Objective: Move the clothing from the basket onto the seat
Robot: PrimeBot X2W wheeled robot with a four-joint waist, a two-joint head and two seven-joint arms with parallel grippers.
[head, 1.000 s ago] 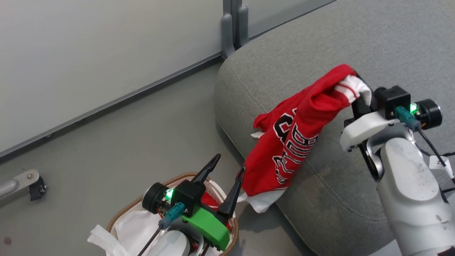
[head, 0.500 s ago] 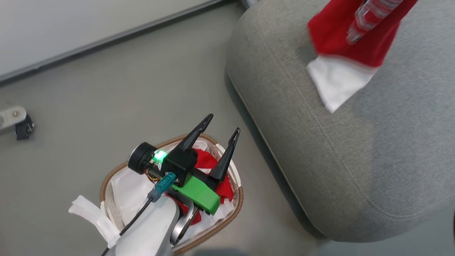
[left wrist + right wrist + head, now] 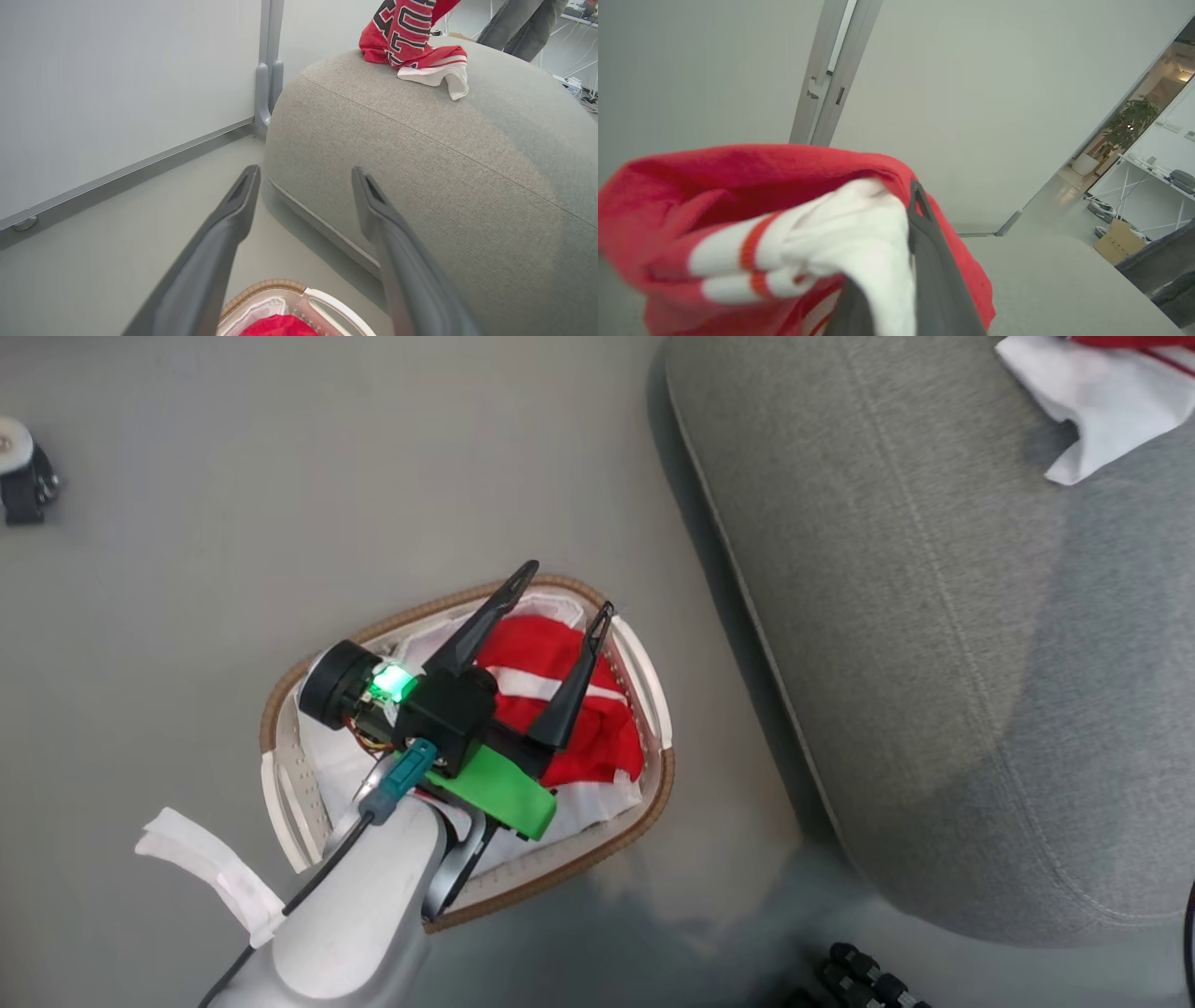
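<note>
My left gripper (image 3: pixel 563 593) hangs open over the white basket (image 3: pixel 653 803), its fingers above a red garment with white stripes (image 3: pixel 560 663) that lies on the white liner. In the left wrist view the left gripper (image 3: pixel 304 179) has nothing between its fingers; the basket (image 3: pixel 280 287) and the red garment (image 3: pixel 278 326) sit at the bottom edge. The grey seat (image 3: pixel 934 616) lies to the right. A red jersey with black-and-white lettering (image 3: pixel 411 32) hangs down onto the seat (image 3: pixel 444 163); its white hem (image 3: pixel 1092 392) rests there. My right gripper (image 3: pixel 906 210) is shut on the jersey's red-and-white fabric (image 3: pixel 784 242).
A caster wheel (image 3: pixel 19 476) stands on the floor at the far left, and a black ribbed part (image 3: pixel 868 980) at the bottom edge. A grey wall post (image 3: pixel 268 70) rises behind the seat. A person's legs (image 3: pixel 518 23) stand beyond it. A cardboard box (image 3: pixel 1118 242) lies by the doorway.
The head camera has tilted down, so the whole picture has shifted. The jersey went from hanging off the seat's front edge to over the seat top. My left gripper stays open over the basket.
</note>
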